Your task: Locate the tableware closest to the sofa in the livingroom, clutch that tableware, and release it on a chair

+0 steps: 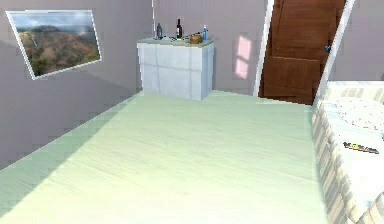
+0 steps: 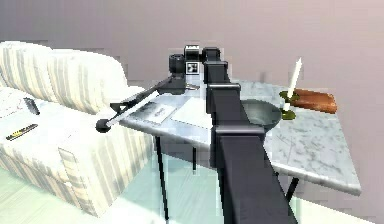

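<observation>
Claw (image 2: 110, 116) pokes out past the marble table (image 2: 325, 145) corner twd the striped sofa (image 2: 60, 80), can't tell if it's got anything tbh. Dark round bowl (image 2: 265, 115) sits on the table right by the arm (image 2: 240, 155), candle (image 2: 294, 82) just beside it. Fwd view: white cabinet (image 1: 175, 68) w/ bottles (image 1: 180, 29), wood door (image 1: 300, 50).

A landscape picture (image 1: 60, 42) hangs on the wall at the forward view's left. Past the pale green floor (image 1: 180, 150) stands a white cabinet (image 1: 175, 68) with a dark bottle (image 1: 180, 28) and a few smaller items on top; to its right is a brown wooden door (image 1: 300, 50). In the arm side view, a marble-topped table (image 2: 320, 140) carries a white candle (image 2: 296, 75) standing upright, with a reddish-brown block (image 2: 315, 100) just behind it.
</observation>
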